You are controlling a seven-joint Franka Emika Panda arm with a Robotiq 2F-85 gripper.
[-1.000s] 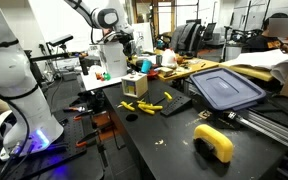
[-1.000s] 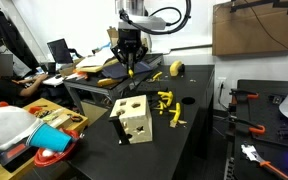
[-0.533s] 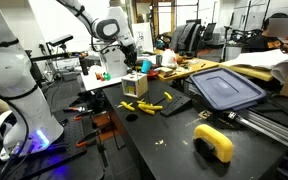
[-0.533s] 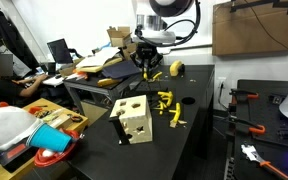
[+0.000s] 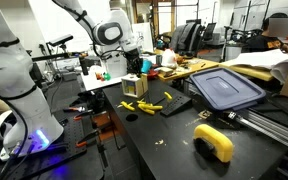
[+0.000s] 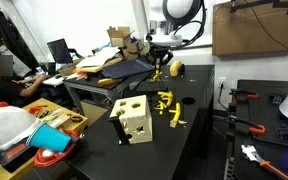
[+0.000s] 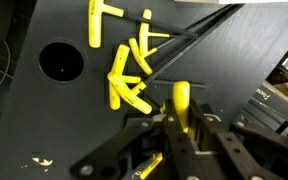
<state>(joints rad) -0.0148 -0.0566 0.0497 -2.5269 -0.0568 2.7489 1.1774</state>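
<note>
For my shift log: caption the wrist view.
End effector shut on a yellow piece, held over the black table near a pile of yellow pieces.

We see a yellow-handled hex key point(image 7: 181, 97) pinched in the tool point(image 7: 181, 122), one end poking out, held clear of the table point(image 7: 74, 125), just beside the heap of yellow pieces point(image 7: 124, 78).
</note>
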